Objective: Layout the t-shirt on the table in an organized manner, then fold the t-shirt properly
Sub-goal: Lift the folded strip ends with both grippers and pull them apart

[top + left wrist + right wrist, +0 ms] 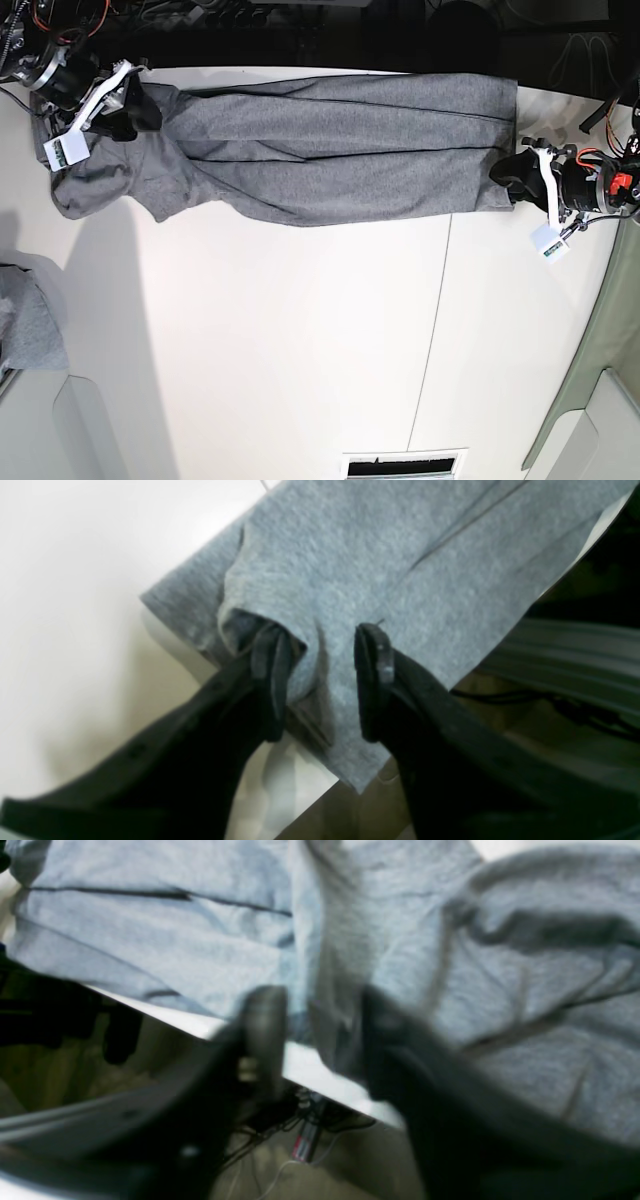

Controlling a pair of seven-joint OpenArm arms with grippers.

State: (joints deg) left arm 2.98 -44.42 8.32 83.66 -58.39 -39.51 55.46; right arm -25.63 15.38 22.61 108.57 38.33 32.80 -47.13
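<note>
Spreading the wrinkly heather-grey knit t-shirt (330, 150) evenly, at twelve o'clock on the white desk (300, 350), needs both partly open pincers, left (322, 680) and right (320, 1040), regripping its edges.

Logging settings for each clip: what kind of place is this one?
Probably a robotics lab bench: two arms work a grey t-shirt on a wide white table, with loose cables under its edge and wiring at the arm bases.

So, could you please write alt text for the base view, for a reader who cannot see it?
A grey t-shirt lies stretched in a long band across the far part of a white table. One robot arm's pincer is at each end: the left pincer on the picture's right, the right pincer on its left.
</note>
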